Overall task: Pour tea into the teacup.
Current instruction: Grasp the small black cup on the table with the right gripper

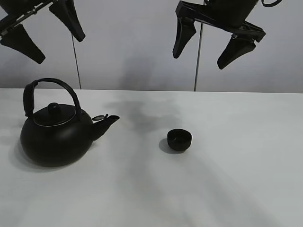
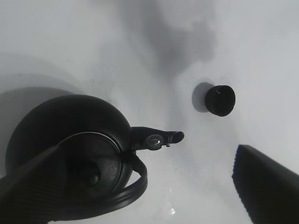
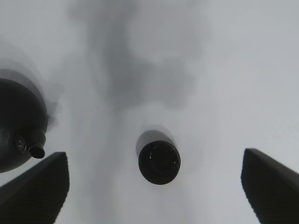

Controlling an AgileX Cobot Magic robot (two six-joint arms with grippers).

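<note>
1. On the left side of the plain white tabletop [image 1: 236,189] stands a big round black metal kettle [image 1: 56,135], its arched handle [image 1: 30,97] raised over a knobbed lid [image 1: 53,116]. Its short spout [image 1: 106,125] points right.
2. Right of the kettle, well apart from the spout, the tiny round black handleless teacup [image 1: 179,140] sits upright near the table's middle. I cannot tell whether it holds any liquid.
3. High above the kettle hangs the left gripper [image 1: 60,48], its two black prongs spread wide and holding nothing.
4. Above the teacup and a little farther back hangs the right gripper [image 1: 199,60], jaws likewise wide apart and empty. Its wrist view shows the teacup between the two fingers [image 3: 32,191], clear of both.
5. Neither gripper touches the kettle or the teacup.
</note>
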